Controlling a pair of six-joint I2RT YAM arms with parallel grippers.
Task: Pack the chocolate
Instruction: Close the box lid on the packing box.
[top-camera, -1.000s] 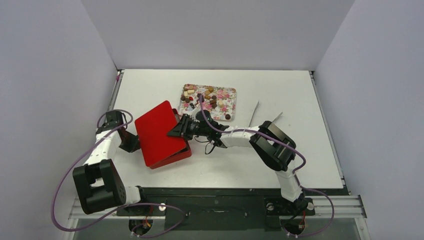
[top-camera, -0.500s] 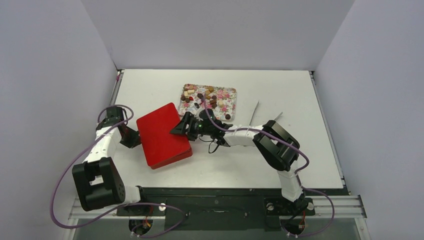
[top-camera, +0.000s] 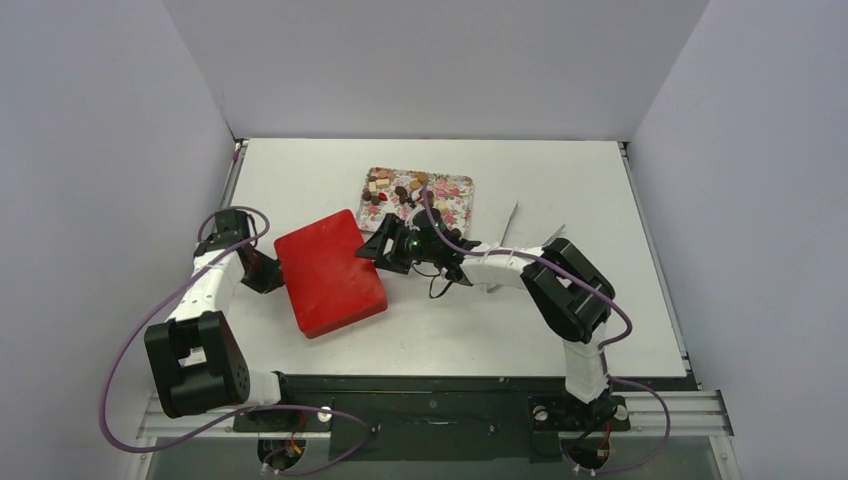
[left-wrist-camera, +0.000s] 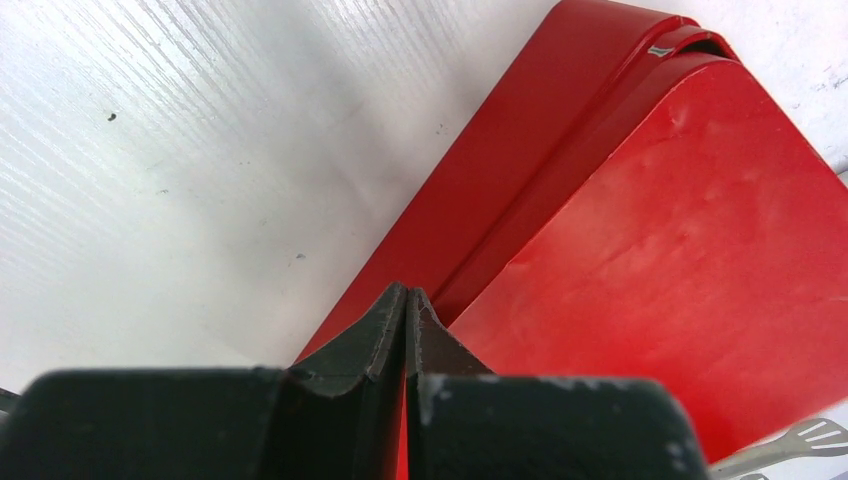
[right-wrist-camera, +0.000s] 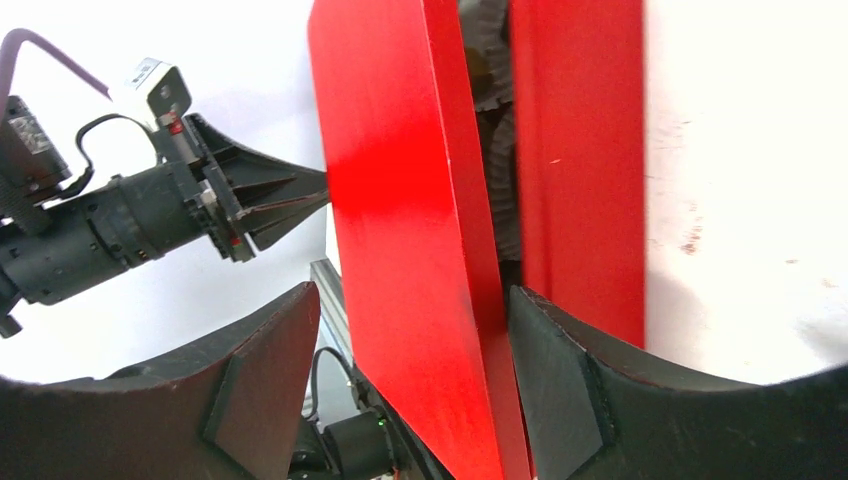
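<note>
**Chocolate** (top-camera: 405, 188): small brown and cream pieces heaped on the flower-print tray (top-camera: 460, 197), near the middle of the far edge of the surface (top-camera: 600, 180).

**Red box** (top-camera: 330, 272): lies left of centre, toward the near edge. Its lid (right-wrist-camera: 410, 200) stands slightly off the base, with pleated paper cups (right-wrist-camera: 490, 70) showing in the gap.

**Left fingers** (left-wrist-camera: 370, 340): pressed together with nothing between them, tips at the box's left side.

**Right fingers** (right-wrist-camera: 565, 390): spread apart, straddling the lid's right edge.

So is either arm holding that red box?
Apparently neither: the right gripper, open, straddles the edge of the red lid; the left gripper, shut, touches its opposite edge.
</note>
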